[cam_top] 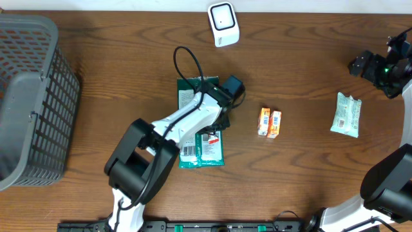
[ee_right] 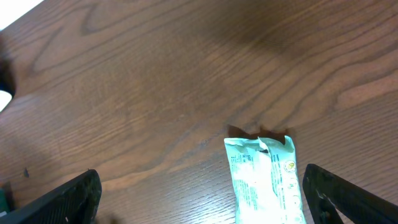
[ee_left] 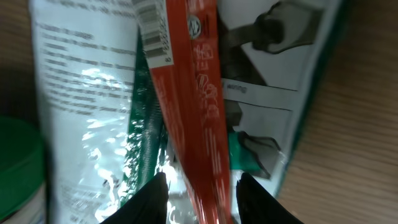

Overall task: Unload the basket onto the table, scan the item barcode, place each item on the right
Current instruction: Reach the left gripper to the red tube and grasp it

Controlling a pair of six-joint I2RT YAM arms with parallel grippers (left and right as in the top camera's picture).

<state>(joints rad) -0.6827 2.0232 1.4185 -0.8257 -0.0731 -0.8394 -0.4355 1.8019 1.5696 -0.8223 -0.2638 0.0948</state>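
A stack of green and white packets [cam_top: 201, 149] lies at the table's middle, with a barcode [cam_top: 188, 151] facing up. My left gripper [cam_top: 211, 126] hangs low over the stack. In the left wrist view a long red packet [ee_left: 198, 93] runs between the black fingertips [ee_left: 153, 198] of the left gripper [ee_left: 202, 186], with a narrow gap on each side, so the jaws stand open around it. A barcode [ee_left: 154, 31] shows on the red packet's left edge. The white scanner [cam_top: 223, 24] stands at the far edge. My right gripper [cam_top: 385, 66] is wide open above a white-green packet [ee_right: 264, 177].
A grey mesh basket [cam_top: 29, 96] fills the left side. Two small orange boxes [cam_top: 269, 122] stand right of the stack. The white-green packet [cam_top: 346, 115] lies near the right edge. A black cable [cam_top: 187, 61] loops behind the left arm.
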